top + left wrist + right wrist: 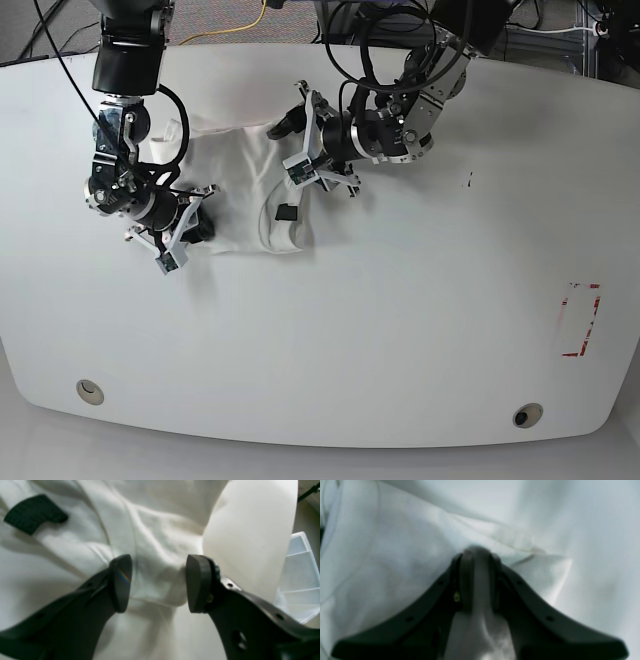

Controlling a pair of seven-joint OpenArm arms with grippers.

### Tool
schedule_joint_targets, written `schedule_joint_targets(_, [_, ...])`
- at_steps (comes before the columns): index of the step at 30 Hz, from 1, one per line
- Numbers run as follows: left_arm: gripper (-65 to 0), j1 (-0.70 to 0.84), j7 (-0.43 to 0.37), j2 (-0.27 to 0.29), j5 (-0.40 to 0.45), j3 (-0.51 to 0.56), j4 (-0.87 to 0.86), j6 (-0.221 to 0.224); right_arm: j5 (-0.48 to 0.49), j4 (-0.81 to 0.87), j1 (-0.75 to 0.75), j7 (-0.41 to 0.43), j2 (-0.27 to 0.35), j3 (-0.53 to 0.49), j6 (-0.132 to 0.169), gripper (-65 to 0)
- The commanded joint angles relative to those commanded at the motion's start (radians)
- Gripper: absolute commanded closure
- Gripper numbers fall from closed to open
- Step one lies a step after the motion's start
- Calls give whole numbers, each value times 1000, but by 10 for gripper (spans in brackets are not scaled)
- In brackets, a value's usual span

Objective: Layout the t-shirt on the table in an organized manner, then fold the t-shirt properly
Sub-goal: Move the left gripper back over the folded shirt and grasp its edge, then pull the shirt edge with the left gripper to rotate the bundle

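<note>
T-shirt (pixel 245 190) lies bunched in the far left part of the worktop (pixel 400 330), print side hidden; only white cloth shows. A small dark tag-like patch (pixel 284 213) sits on the cloth near its lower hem.

Right pincer (pixel 476 552) pressed together on a fold of the shirt's edge; the wrist view shows cloth passing up between its fingers. In the base view it holds the shirt's lower left corner low over the worktop, probably to anchor that side so the cloth can be pulled flat.

Left pincer (pixel 157 582) spread, fingers (pixel 122 582) straddling a raised ridge of cloth, not yet closed. It stands at the shirt's opposite edge, so the likely intent is to take a second hold and draw the garment taut between both arms.

Judgement: layout step, early; no fold begun. Risk: left pincer catches more than one layer, leaving the bunch in place.

A clear plastic box (pixel 300 575) shows beyond the worktop edge in the left wrist view.
</note>
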Motion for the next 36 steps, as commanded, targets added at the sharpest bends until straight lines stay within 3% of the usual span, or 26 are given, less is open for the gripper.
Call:
schedule_joint_targets(10, [-325,-133,-5,-28,14,2,-172,-2,2,169,-149,-2,-12,3,0,-108])
schedule_joint_targets(20, [-325,-295,-146,-25,14,8,-450,-2,-9,396,-253,-120,-163,43,0,-108])
schedule_joint_targets(28, [-325,-414,-216,-28,12,5,-572,-3,-9,537,-259,-203,-216,40,0,-108])
schedule_joint_targets(31, [-325,-443,-218,-54,6,5,-574,-5,-8,595,-259,-227,-218,38,0,-108])
schedule_joint_targets(36, [-325,-493,-216,-66,5,0,-571,-63,-2,663,-249,-276,-212,37,0,-108])
